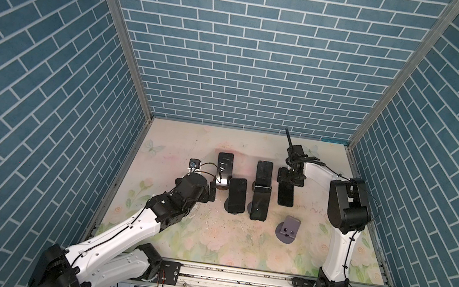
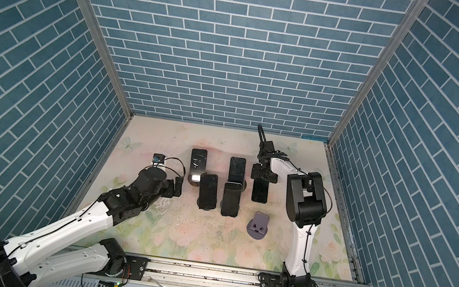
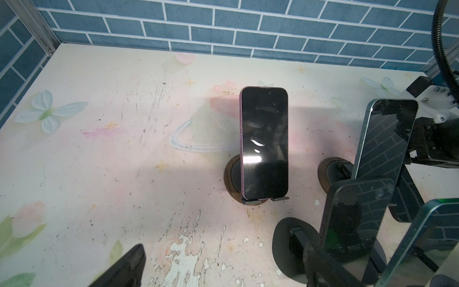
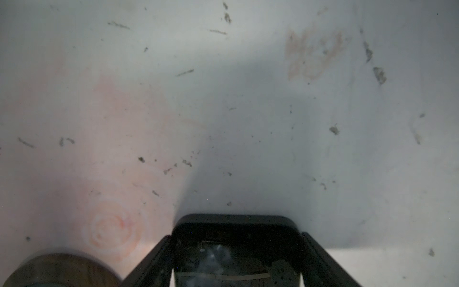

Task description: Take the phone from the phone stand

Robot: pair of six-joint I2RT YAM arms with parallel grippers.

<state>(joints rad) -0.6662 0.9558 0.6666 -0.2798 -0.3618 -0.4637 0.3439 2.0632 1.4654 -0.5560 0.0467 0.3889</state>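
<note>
So, in both top views:

1. The left gripper sits well above the table, at the left of the row of phones. Its jaws are spread wide and hold nothing. The left wrist view shows one finger well apart from the other.
2. Just right of it, a purple-edged phone leans back on a wooden-base stand.
3. Next is a dark phone, nearer the front, propped on a black round stand.
4. In the middle are two more propped phones, a rear phone and a front phone, one behind the other.
5. The task phone is off its stand, and its far end sits between the jaws of the right gripper. In the right wrist view the fingers flank both long edges. I cannot tell whether they are pinching it or just sitting beside it, nor whether the phone rests on the table.
6. The empty stand is grey-purple. It stands just in front of that phone, slightly to the right, apart from it.
</note>
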